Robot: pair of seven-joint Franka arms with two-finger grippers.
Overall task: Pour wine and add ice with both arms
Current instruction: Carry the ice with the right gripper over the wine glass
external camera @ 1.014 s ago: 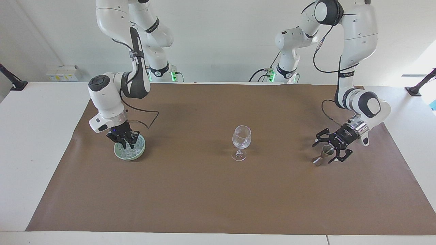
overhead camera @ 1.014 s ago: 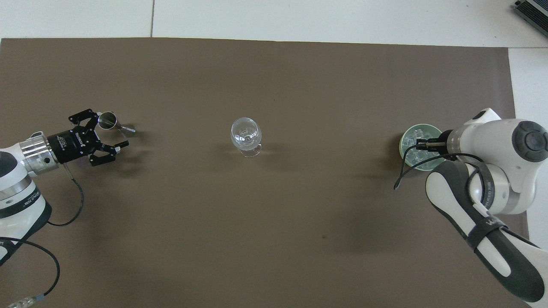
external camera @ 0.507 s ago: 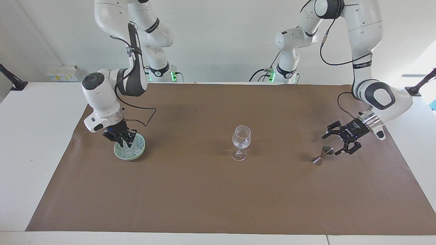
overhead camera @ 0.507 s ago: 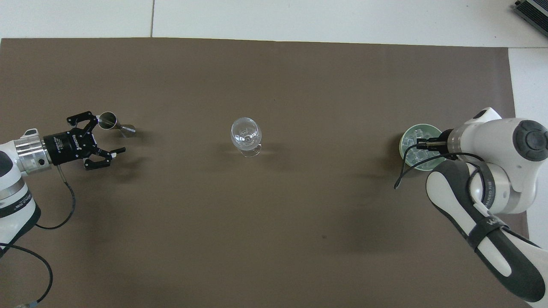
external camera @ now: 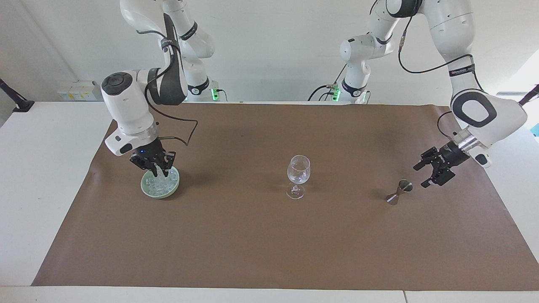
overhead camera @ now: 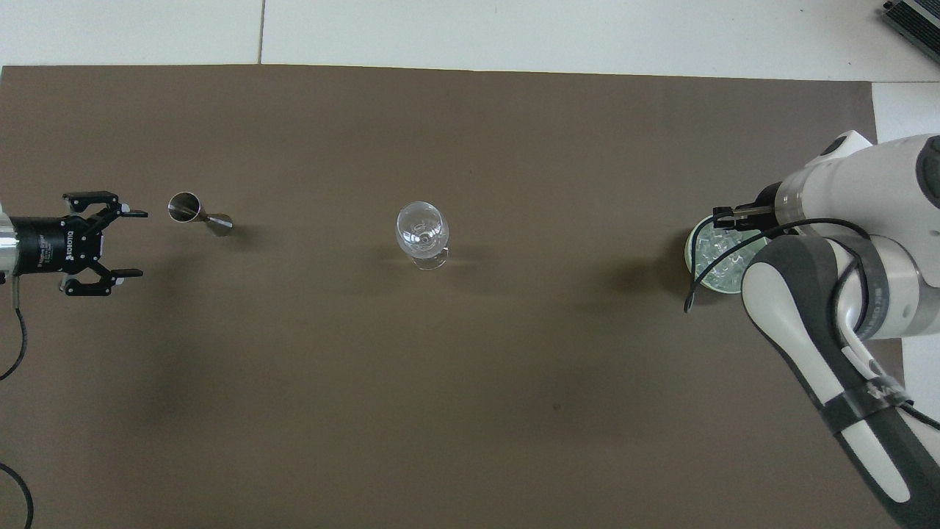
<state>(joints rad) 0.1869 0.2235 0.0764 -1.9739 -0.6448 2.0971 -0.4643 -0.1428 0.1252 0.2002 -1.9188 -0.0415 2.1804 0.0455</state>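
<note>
The right gripper [external camera: 160,171], fingertips a little apart, hangs over the green bowl [external camera: 145,191], at nine o'clock from the wine glass [external camera: 298,169] in the facing view. Whether it pinches any ice [external camera: 158,183] I cannot tell. It should lift straight, carry level and release low over the glass. The left gripper [external camera: 419,176], spread, waits beside the jigger [external camera: 399,192] at three o'clock.

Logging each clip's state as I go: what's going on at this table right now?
The right gripper, partly open, hangs just above the green bowl of ice; whether it holds a cube cannot be told. The left gripper, open and empty, is beside the metal jigger, which stands alone. The wine glass stands untouched at mid-table.
</note>
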